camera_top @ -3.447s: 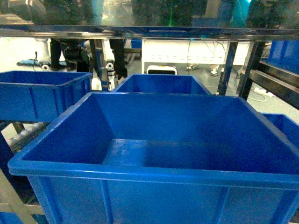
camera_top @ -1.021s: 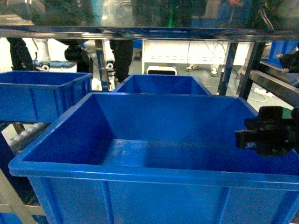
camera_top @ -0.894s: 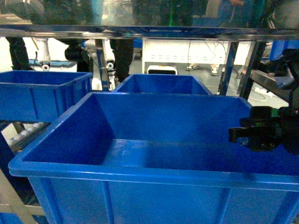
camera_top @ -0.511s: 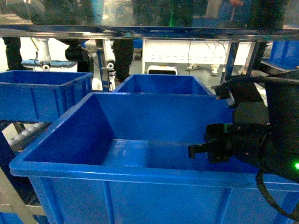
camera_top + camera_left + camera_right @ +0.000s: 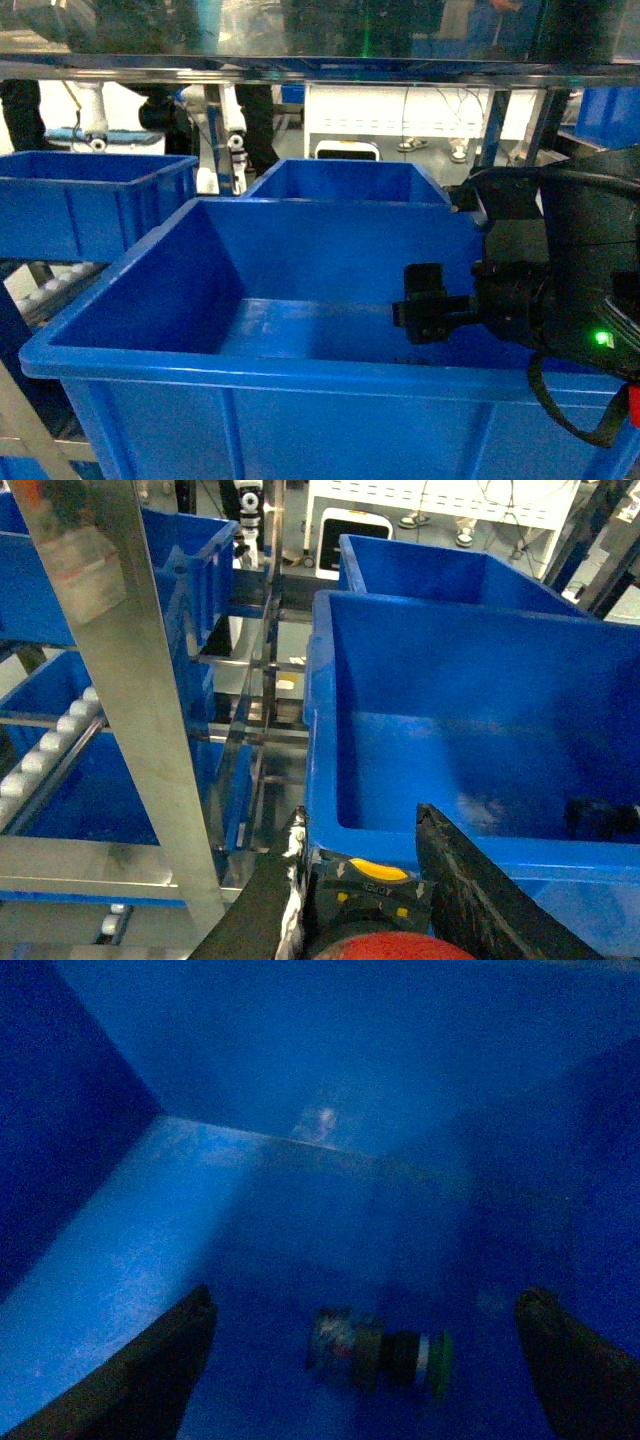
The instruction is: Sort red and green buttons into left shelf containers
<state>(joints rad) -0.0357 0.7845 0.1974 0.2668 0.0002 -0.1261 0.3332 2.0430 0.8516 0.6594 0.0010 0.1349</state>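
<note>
A steel shelf rack [image 5: 300, 68] holds blue bins, with a bright workshop floor behind. In the head view the right gripper [image 5: 425, 303] hangs inside the nearest big bin [image 5: 300, 375]. The left wrist view shows the left gripper [image 5: 365, 900] clamped on the red button [image 5: 385, 945], just outside that bin's left front corner. The right wrist view shows wide-spread fingers [image 5: 150, 1370] above the green button [image 5: 385, 1352], lying on its side on the bin floor.

We see the green button [image 5: 385, 1353] lying sideways on the blue bin's [image 5: 130, 1230] floor; the red button [image 5: 385, 946] sits low between pincer fingers.
</note>
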